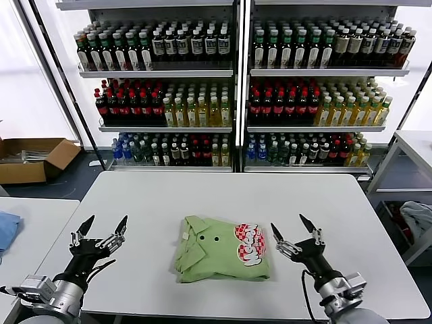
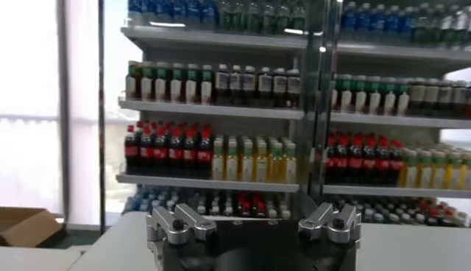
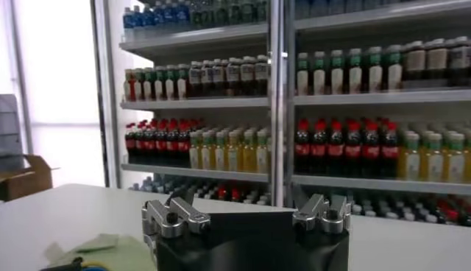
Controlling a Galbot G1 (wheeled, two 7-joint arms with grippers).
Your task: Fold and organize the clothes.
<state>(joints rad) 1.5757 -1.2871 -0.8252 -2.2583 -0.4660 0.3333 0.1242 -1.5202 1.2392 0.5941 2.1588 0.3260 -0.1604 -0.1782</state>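
Observation:
The light green polo shirt [image 1: 223,247] lies folded into a compact rectangle near the front middle of the white table [image 1: 202,196]. Its collar with small buttons is on the left and its red-and-white checkered logo [image 1: 251,243] on the right. My left gripper [image 1: 102,229] is open and empty above the table, left of the shirt. My right gripper [image 1: 291,229] is open and empty, just right of the shirt. A corner of the green shirt [image 3: 103,249] shows in the right wrist view.
Shelves of bottled drinks [image 1: 229,88] stand behind the table. A cardboard box [image 1: 34,158] sits on the floor at the far left. A blue cloth [image 1: 7,228] lies on a side table at the left edge. A grey-blue cloth [image 1: 418,217] lies at the right.

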